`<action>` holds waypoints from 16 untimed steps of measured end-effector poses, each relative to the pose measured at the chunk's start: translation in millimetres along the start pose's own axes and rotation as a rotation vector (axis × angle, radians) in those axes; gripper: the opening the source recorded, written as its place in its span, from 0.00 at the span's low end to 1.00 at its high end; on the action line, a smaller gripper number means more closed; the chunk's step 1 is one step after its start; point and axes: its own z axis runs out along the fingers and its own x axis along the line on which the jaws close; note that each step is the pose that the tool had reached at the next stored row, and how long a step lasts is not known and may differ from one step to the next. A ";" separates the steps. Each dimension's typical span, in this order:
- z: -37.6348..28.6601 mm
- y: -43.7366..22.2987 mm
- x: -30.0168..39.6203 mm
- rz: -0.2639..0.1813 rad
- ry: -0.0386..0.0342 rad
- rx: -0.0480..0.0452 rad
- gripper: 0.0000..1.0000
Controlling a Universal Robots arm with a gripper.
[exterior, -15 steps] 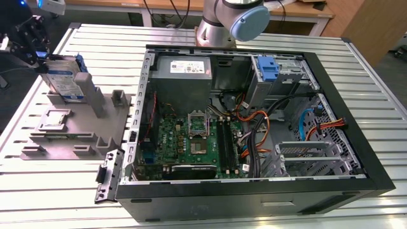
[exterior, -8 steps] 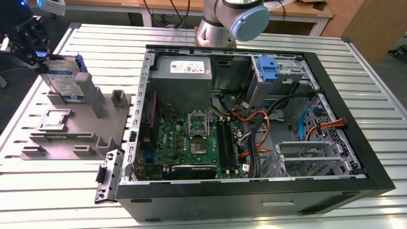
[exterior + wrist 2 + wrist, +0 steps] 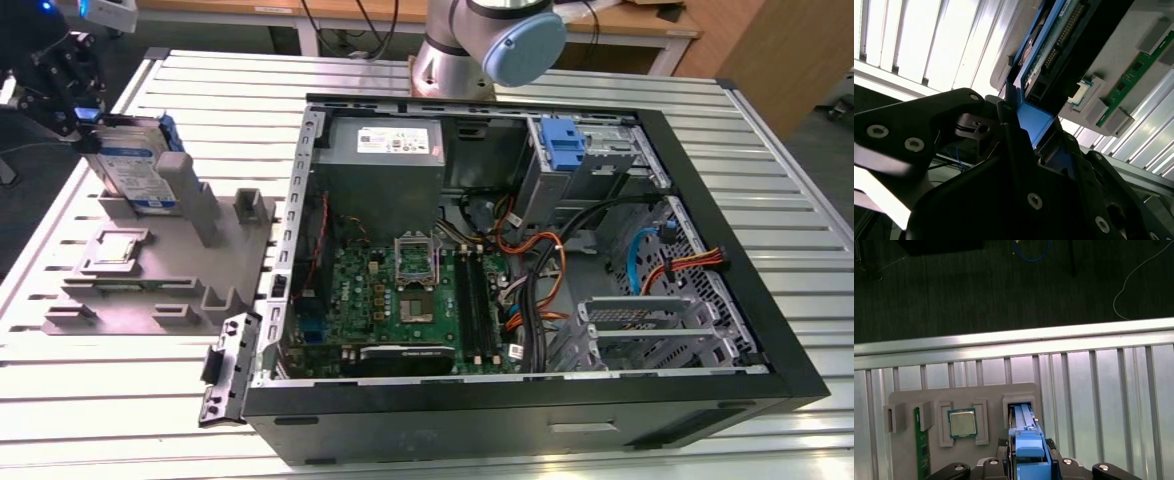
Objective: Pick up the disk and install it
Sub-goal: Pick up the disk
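Blue plastic rail (image 3: pixel 1036 122) of the disk (image 3: pixel 138 170) sits between the two dark fingers of the gripper (image 3: pixel 88 122). The fingers are closed in against this rail from both sides, so the gripper has hold of the disk at its upper edge.

The disk stands upright on its narrow side directly under the gripper. Its lower end is in a slot of the grey holder plate (image 3: pixel 160 290). In the exterior view its white-and-blue label is turned to the camera. In the second wrist view the green circuit board side (image 3: pixel 1054 45) of the disk runs away from the fingers toward the plate.

A processor chip (image 3: pixel 962 422) lies flat in a recess of the same plate, just beside the slot under the gripper. A green memory stick (image 3: pixel 921 445) stands in another recess, on the far side of the chip from the gripper.

The plate rests on a ribbed metal table (image 3: pixel 240 80). The open computer case (image 3: pixel 747 330) lies on this table well apart from the gripper, toward the exterior view's right. Inside the case are a green motherboard (image 3: pixel 400 290), a grey power supply box (image 3: pixel 387 150) and a blue bracket (image 3: pixel 567 145).
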 end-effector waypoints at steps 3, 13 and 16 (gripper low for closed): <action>0.0 0.0 0.0 0.000 0.0002 -0.0005 0.39; 1.4 -0.1 0.0 0.000 0.0001 -0.0002 0.39; 2.2 0.0 0.0 0.000 0.0002 -0.0005 0.39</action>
